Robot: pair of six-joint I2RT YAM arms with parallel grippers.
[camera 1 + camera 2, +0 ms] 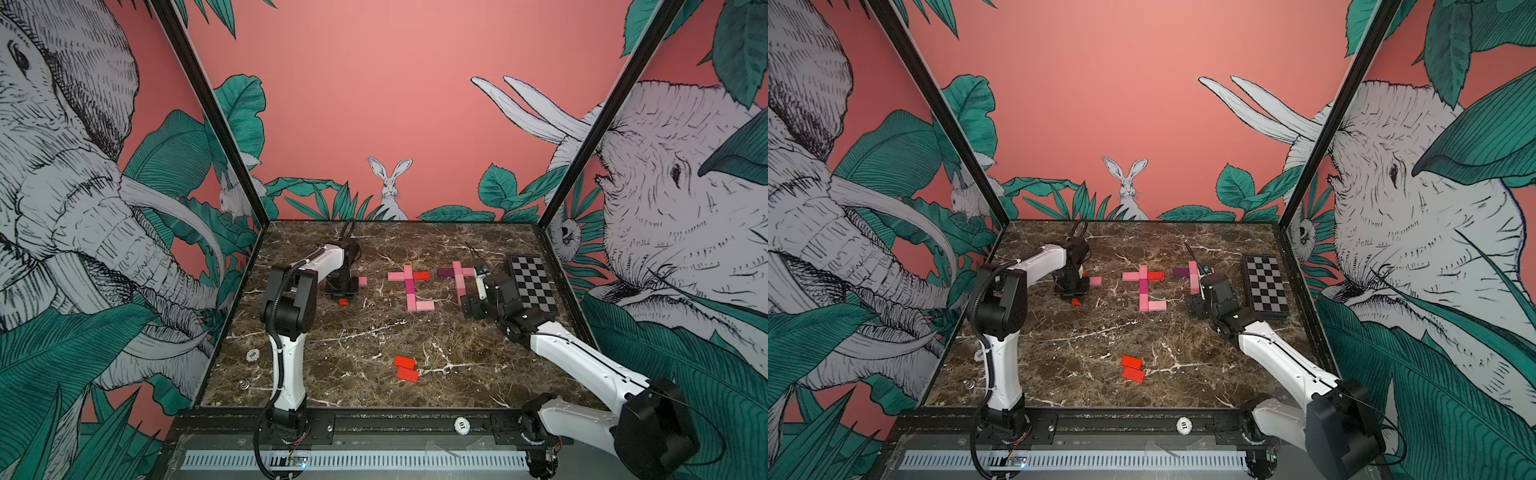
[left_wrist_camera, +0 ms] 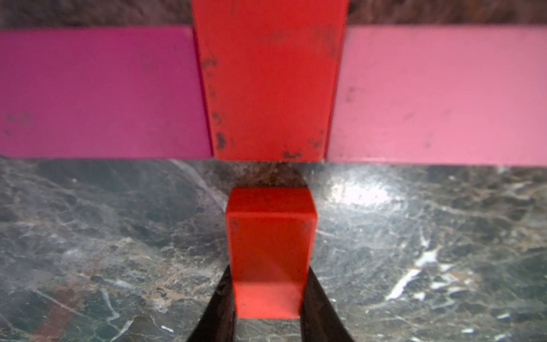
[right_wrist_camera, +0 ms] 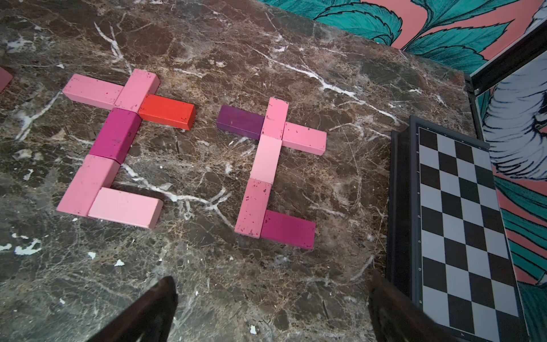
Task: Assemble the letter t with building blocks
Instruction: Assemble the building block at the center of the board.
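The left end effector point(image 2: 268, 296) clamps a red rectangular block point(image 2: 270, 245) just short of a second red block point(image 2: 268, 80) between a magenta block point(image 2: 100, 91) and a pink block point(image 2: 438, 94). The right end effector point(image 3: 272, 308) gapes empty.

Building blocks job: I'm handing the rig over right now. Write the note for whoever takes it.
Left gripper: shut on a red block, just short of the third t's red upright, which sits between a magenta block and a pink block.
Right gripper: open, empty, beside the checkered board.
Done: the t with the red arm and the t with the purple arm.
Left: join the held block to the upright, then probably the two spare red blocks for stem and foot.
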